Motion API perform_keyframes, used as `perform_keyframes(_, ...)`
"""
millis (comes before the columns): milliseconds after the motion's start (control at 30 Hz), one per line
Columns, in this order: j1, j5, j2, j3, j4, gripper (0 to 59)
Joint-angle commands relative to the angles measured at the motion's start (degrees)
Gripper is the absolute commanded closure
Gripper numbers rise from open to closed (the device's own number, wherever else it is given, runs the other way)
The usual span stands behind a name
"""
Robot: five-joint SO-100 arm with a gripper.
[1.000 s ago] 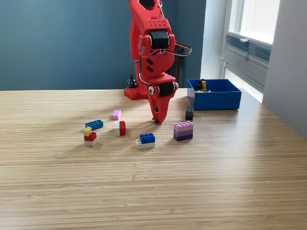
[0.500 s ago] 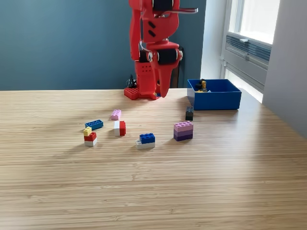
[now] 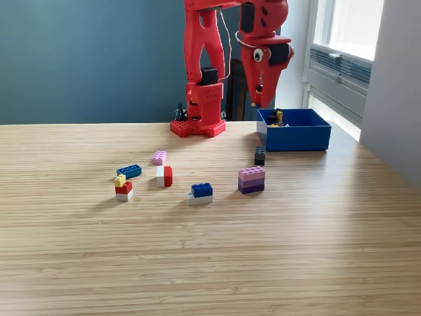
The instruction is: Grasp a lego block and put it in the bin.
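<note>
Jaws: red, pointing down, hanging in the air just above the bin's rear-left corner as the exterior view shows it; tips close together, gripping a small block between them. Arm: red, rising from a base at the back of the bench and bending over toward the exterior view's right. Bin: bright blue, shallow, open-topped, standing on the bench at the exterior view's right, near the window; small dark and yellow pieces lie inside at its rear-left. Black block: on the bench just in front of the bin's left corner. Purple block: pink over violet, nearer the camera than the black one. Blue-on-white block: left of the purple. Red-and-white block: farther left. Pink block: behind it. Flat blue block: left of the pink. Yellow-red-white stack: leftmost, in front of the flat blue. Bench: pale wood grain, all loose blocks well apart from the jaws.
</note>
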State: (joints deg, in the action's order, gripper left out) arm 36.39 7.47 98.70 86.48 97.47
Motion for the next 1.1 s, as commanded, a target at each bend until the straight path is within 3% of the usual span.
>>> perform_keyframes(33,13.3,1.8,1.8,1.0,0.7,58.6)
perform_keyframes(333,29.8,2.4,1.8,3.2,0.6,58.6)
perform_keyframes(600,33.7,3.7,1.6,3.3,0.6,58.6)
perform_keyframes(1067,31.2,3.0,-17.3,-12.8,0.9,58.4)
perform_keyframes(1100,31.2,2.9,-17.8,-13.4,1.0,52.8)
